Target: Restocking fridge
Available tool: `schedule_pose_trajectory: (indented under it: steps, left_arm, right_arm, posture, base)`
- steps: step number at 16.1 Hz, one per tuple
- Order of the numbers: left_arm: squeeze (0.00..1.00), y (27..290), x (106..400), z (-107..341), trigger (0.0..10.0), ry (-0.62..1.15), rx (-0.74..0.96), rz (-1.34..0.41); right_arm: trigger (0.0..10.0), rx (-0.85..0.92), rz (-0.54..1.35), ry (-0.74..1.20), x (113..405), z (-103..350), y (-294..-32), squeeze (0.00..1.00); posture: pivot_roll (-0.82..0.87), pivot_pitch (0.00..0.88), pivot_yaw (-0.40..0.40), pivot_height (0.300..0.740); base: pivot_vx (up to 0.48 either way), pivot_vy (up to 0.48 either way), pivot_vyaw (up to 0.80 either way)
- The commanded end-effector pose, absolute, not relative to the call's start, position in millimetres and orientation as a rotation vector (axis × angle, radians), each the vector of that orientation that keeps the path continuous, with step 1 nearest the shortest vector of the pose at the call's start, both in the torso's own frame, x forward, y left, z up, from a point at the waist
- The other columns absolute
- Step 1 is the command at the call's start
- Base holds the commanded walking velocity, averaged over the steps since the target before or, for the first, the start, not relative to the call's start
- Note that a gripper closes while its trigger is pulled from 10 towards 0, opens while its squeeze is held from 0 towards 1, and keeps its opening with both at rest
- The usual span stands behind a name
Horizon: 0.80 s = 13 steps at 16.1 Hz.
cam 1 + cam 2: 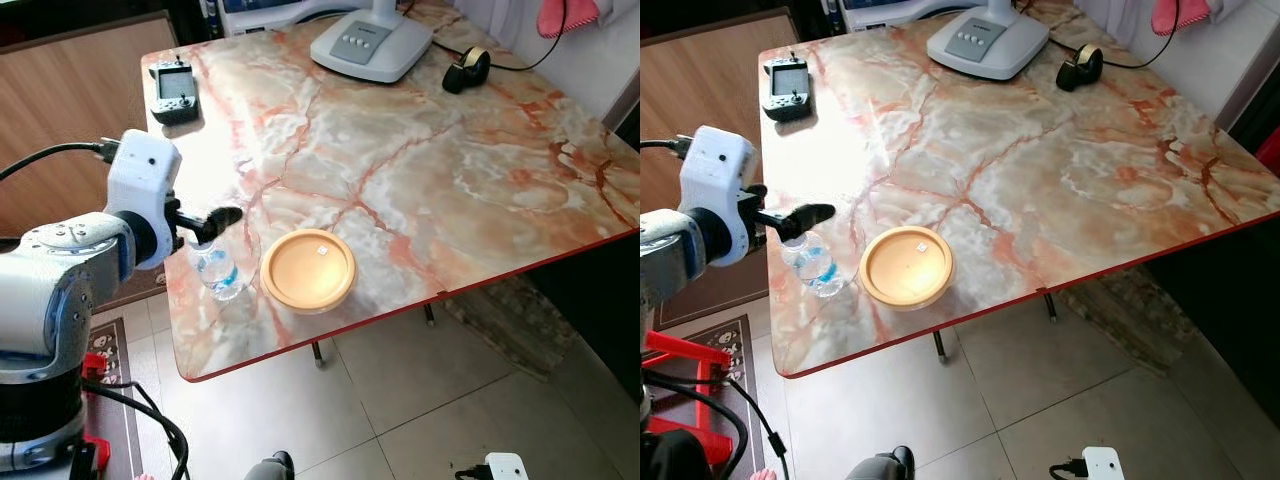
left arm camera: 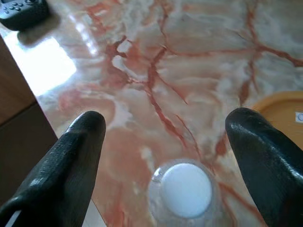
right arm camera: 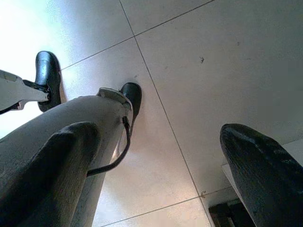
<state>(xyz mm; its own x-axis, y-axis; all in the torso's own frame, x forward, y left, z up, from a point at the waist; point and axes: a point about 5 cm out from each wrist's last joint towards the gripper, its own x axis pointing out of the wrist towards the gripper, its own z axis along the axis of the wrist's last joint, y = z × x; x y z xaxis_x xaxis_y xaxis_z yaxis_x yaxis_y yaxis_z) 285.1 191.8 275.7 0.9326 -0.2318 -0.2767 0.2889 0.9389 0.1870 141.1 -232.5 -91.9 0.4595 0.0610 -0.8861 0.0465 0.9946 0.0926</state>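
A small clear water bottle (image 1: 219, 271) with a white cap (image 2: 185, 190) and a blue label stands upright near the front left corner of the marble table (image 1: 450, 170). My left gripper (image 2: 168, 137) hovers just above it, open, one black finger (image 2: 78, 151) on each side of the cap and not touching it. In the eye views that gripper (image 1: 222, 218) reaches in from the left over the bottle's top. My right gripper (image 3: 156, 151) hangs open beside my leg above the tiled floor, holding nothing.
A round orange lidded container (image 1: 308, 268) sits just right of the bottle. Farther back are a handheld controller (image 1: 174, 88), a white appliance base (image 1: 370, 42) and a black tape dispenser (image 1: 466, 68). A wooden panel (image 1: 60, 110) stands left of the table.
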Motion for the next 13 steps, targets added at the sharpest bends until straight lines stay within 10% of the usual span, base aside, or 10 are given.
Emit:
schedule_pose_trajectory:
  steps: [1,11,13]
  left_arm:
    - [0.00,189.6,281.1,280.7,10.0,0.256,0.245,-0.293]
    - [0.00,193.6,277.1,256.1,10.0,0.376,0.271,-0.253]
    - [0.00,193.8,276.9,256.1,4.7,0.376,0.278,-0.250]
  right_arm:
    - [10.0,0.108,0.018,1.127,131.4,-95.5,-231.7,0.00]
    - [10.0,0.094,0.032,1.130,132.9,-94.9,-231.7,0.00]
    - [10.0,0.095,0.032,1.130,133.3,-94.7,-232.2,0.00]
  posture:
    - [0.28,0.168,0.015,0.740]
    - [0.28,0.162,0.014,0.740]
    - [0.28,0.169,0.011,0.740]
  base:
    - [0.000,0.000,0.00]
    - [0.000,0.000,0.00]
    - [0.000,0.000,0.00]
